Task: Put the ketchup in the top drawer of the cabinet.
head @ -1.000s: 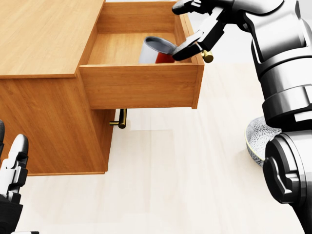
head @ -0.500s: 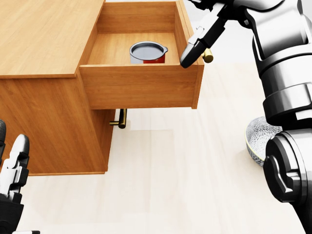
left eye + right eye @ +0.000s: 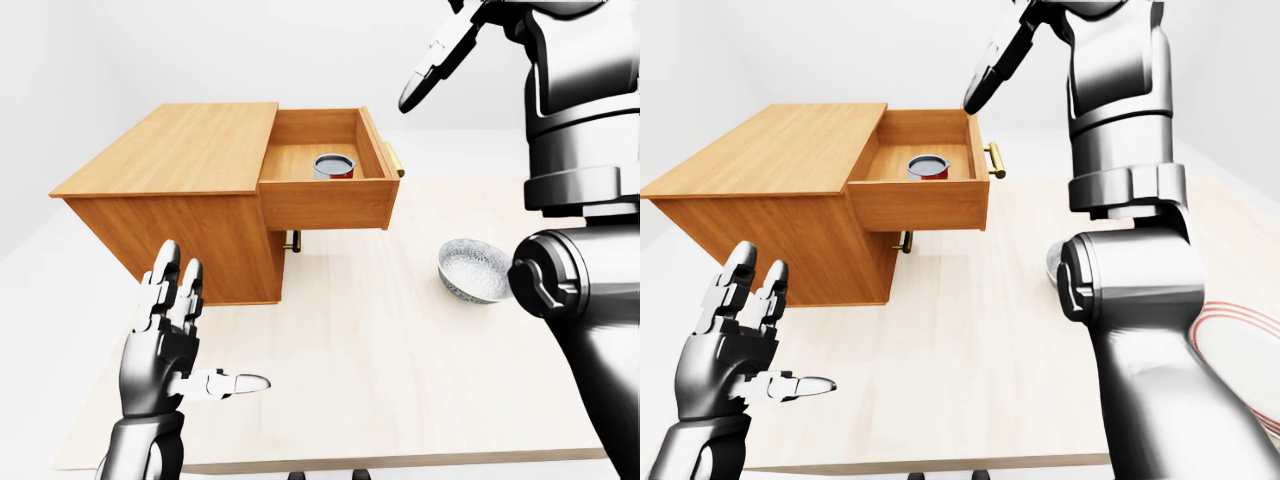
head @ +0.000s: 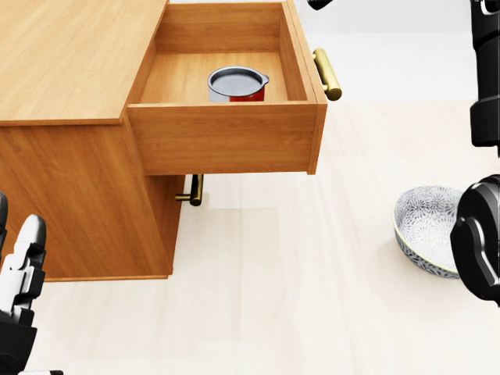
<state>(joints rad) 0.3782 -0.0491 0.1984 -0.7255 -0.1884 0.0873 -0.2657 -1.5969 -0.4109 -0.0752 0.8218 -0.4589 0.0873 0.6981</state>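
The ketchup (image 4: 236, 84), a red container with a grey top, stands upright inside the open top drawer (image 4: 226, 137) of the wooden cabinet (image 4: 70, 55). It touches no hand. My right hand (image 3: 425, 75) is open and empty, raised high above the drawer's right side and its brass handle (image 4: 326, 74). My left hand (image 3: 190, 330) is open and empty, held low at the left of the left-eye view, well below the cabinet.
A patterned bowl (image 4: 430, 226) sits on the light table to the right of the cabinet. A red-striped plate (image 3: 1240, 340) shows at the right edge of the right-eye view. The lower drawer's brass handle (image 4: 194, 190) sticks out under the open drawer.
The ketchup, tilted at my right fingers one second ago, now stands upright in the drawer. My right hand has let go and risen up, nearly out of the head view.
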